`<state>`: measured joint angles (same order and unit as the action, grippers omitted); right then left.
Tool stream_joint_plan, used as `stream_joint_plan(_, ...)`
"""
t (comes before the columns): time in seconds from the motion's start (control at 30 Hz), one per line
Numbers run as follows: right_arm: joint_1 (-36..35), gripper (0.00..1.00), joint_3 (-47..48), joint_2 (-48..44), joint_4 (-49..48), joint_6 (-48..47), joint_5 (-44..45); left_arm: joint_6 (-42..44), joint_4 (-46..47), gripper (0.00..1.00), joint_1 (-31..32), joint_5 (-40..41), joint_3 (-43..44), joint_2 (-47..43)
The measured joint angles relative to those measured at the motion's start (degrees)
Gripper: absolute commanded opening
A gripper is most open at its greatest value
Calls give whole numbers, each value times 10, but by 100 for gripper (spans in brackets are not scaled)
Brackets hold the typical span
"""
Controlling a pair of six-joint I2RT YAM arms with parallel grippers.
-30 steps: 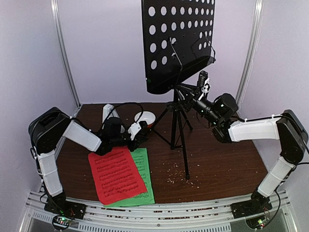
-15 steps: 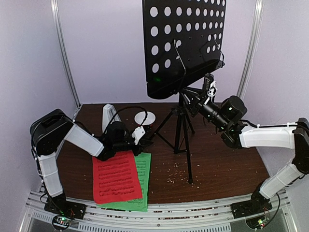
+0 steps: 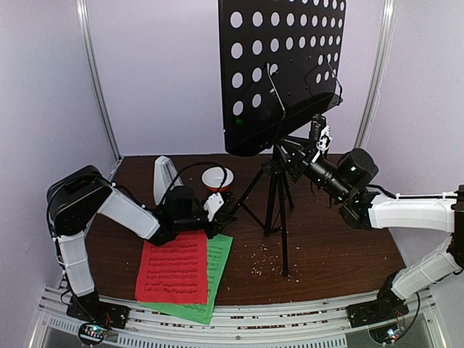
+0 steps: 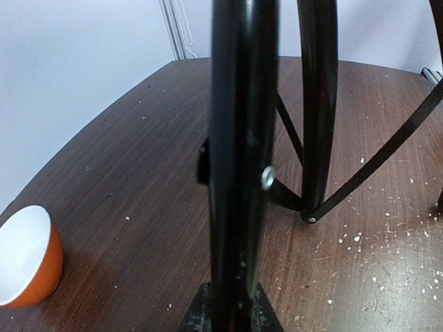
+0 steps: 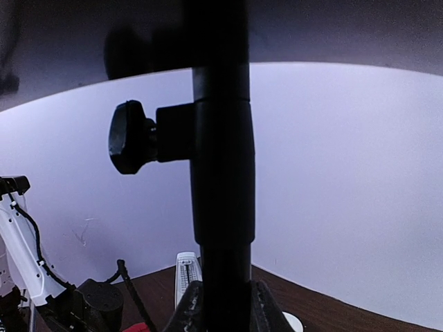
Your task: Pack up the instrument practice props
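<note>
Lilac walls on three sides. Below them is a dark brown wooden desk (image 3: 341, 246), with pale crumbs right of its middle.

By the near edge, left of centre, lies the red sheet-music page (image 3: 174, 267). It rests on the green sheet-music page (image 3: 220, 254), which shows along its right side. Over the last second both have swung round, and their long sides now run nearly square to the near edge.

Just behind them, the left gripper (image 3: 220, 212) has moved onto a lower leg of the tall black tripod music stand (image 3: 283, 65). In the wrist view that leg rises between the fingers, which pinch it from both sides.

Higher up, the right gripper (image 3: 288, 151) clamps the centre post just under the perforated plate. The plate has drifted right as that arm stretched out. We cannot tell whether the feet have left the wood.

Toward the far left corner stand the white pyramid metronome (image 3: 164, 180) and the small white-and-orange bowl (image 3: 217, 176), close beside each other.

Our reading is that the stand is now held at two points, ready for folding or laying down. The pages and metronome remain unpacked.
</note>
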<state>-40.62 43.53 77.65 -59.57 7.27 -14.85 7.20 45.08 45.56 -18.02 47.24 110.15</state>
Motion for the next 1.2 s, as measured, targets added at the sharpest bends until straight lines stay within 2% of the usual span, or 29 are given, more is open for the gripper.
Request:
stream_joint_plan(0.87,-20,0,-10,-16,21,1,18,-66,64,0,48,43,2,9)
stream_joint_plan(1.2,-37,0,-10,-16,27,-14,17,-76,128,0,53,42,-36,19)
